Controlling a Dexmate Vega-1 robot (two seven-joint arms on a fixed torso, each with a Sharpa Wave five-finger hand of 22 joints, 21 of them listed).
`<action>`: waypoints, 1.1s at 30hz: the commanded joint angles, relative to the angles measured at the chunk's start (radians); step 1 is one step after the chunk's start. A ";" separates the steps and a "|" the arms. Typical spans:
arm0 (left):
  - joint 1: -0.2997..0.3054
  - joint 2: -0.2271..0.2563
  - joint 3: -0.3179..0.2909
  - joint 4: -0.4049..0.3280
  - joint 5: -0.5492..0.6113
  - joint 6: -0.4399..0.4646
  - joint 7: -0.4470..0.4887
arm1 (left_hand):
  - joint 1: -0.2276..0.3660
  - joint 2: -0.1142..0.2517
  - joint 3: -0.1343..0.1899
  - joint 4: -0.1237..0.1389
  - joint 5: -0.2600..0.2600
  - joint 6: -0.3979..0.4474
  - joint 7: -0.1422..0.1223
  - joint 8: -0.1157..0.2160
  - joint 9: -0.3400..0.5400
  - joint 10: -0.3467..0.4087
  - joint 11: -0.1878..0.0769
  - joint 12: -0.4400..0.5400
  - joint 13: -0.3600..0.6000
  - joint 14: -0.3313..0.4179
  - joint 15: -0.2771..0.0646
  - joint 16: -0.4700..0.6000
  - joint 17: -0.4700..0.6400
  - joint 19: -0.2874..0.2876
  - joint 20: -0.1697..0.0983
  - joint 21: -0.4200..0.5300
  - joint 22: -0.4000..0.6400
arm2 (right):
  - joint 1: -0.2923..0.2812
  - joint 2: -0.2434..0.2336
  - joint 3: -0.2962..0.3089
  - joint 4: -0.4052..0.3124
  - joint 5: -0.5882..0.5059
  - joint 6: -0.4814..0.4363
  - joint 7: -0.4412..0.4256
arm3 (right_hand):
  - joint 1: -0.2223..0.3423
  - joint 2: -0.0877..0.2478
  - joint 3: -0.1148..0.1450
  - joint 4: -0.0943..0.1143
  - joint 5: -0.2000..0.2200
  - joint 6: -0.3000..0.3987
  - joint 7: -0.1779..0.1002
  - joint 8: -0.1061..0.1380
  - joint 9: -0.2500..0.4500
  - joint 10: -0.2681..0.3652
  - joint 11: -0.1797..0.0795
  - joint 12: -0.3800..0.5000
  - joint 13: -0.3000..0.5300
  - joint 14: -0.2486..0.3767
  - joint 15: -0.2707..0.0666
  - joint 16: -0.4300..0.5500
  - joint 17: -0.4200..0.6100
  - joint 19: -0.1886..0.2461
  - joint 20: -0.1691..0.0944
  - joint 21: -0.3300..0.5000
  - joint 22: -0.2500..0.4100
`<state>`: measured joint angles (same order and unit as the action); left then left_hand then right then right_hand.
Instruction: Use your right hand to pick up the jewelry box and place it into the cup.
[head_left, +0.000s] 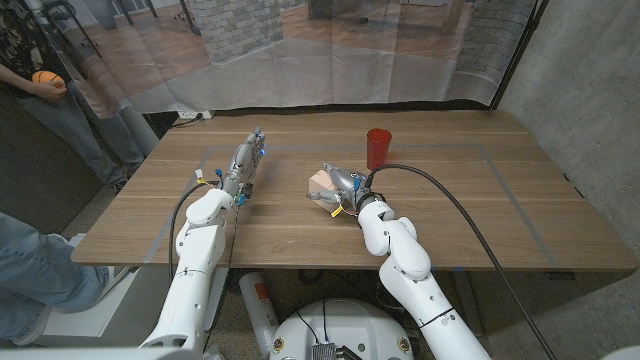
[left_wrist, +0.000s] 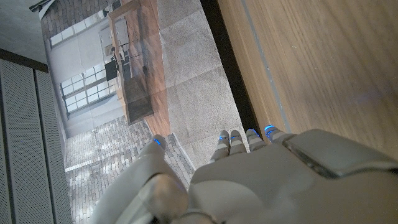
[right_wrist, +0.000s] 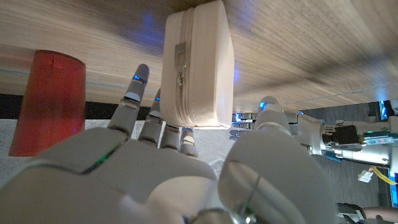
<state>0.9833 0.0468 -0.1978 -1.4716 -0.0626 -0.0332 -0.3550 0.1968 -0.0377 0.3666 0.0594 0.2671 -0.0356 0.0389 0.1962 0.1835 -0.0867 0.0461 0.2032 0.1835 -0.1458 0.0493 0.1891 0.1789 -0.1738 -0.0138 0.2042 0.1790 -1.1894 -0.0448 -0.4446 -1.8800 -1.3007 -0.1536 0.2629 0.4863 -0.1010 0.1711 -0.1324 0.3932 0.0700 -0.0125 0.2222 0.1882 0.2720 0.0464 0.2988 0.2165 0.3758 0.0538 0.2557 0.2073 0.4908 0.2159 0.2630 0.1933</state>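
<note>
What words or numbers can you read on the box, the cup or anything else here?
None can be read.
Cream zippered fabric jewelry box: plain, no words.
Red plastic cup: plain, no label.
Wooden table: no writing.
White right hand and white left hand: no readable marks.

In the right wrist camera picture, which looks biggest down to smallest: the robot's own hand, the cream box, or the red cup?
1. Robot's white right hand, nearest the camera, so it looms.
2. Cream zippered jewelry box.
3. Red plastic cup, partly cut off by the hand.
</note>
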 joint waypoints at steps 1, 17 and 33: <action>0.008 -0.003 0.000 -0.001 0.001 -0.004 0.004 | 0.006 0.002 -0.005 0.001 0.000 0.002 0.001 0.004 0.003 0.009 -0.004 0.003 0.003 0.006 0.002 0.001 0.004 -0.036 0.007 -0.001 0.005 | 0.000 0.004 0.003 0.019 0.017 -0.007 -0.003 | 0.015 0.004 0.000 0.002 0.002 0.015 0.000 0.006 0.006 0.016 -0.005 0.012 0.007 0.025 -0.006 0.009 0.005 0.022 -0.003 0.007 0.003; 0.019 -0.010 0.009 -0.010 0.009 0.003 0.014 | 0.008 0.004 -0.006 0.000 0.000 0.004 -0.003 0.004 0.004 0.011 -0.004 0.004 0.003 0.009 0.001 0.002 0.004 -0.036 0.008 -0.001 0.005 | -0.004 -0.004 0.012 0.034 0.045 0.005 -0.047 | 0.049 0.027 0.011 -0.002 -0.002 0.067 -0.019 0.013 0.007 0.088 -0.035 0.049 0.020 0.122 -0.061 0.035 0.019 0.102 -0.036 0.027 0.005; 0.023 -0.009 0.014 -0.021 0.015 0.011 0.017 | 0.010 0.006 -0.007 0.000 -0.001 0.005 -0.007 0.004 0.004 0.012 -0.004 0.003 0.004 0.011 0.001 0.002 0.004 -0.035 0.009 -0.001 0.005 | -0.012 -0.007 0.020 0.038 0.061 0.024 -0.111 | 0.149 0.084 0.056 -0.018 -0.020 0.175 -0.048 0.033 0.008 0.262 -0.103 0.125 0.039 0.296 -0.160 0.084 0.040 0.166 -0.105 0.044 0.010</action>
<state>1.0012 0.0387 -0.1889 -1.4797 -0.0508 -0.0277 -0.3407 0.2007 -0.0338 0.3666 0.0594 0.2671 -0.0303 0.0336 0.1962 0.1835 -0.0812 0.0408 0.2033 0.1835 -0.1375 0.0510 0.1891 0.1789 -0.1685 -0.0085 0.2042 0.1790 -1.1965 -0.0507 -0.4289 -1.8463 -1.2541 -0.1442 0.2084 0.6116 -0.0237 0.2117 -0.1480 0.3769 0.2263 -0.0569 0.2486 0.1932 0.5003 -0.0504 0.4090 0.2489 0.6337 -0.0577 0.3262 0.2417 0.6444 0.1193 0.2998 0.1981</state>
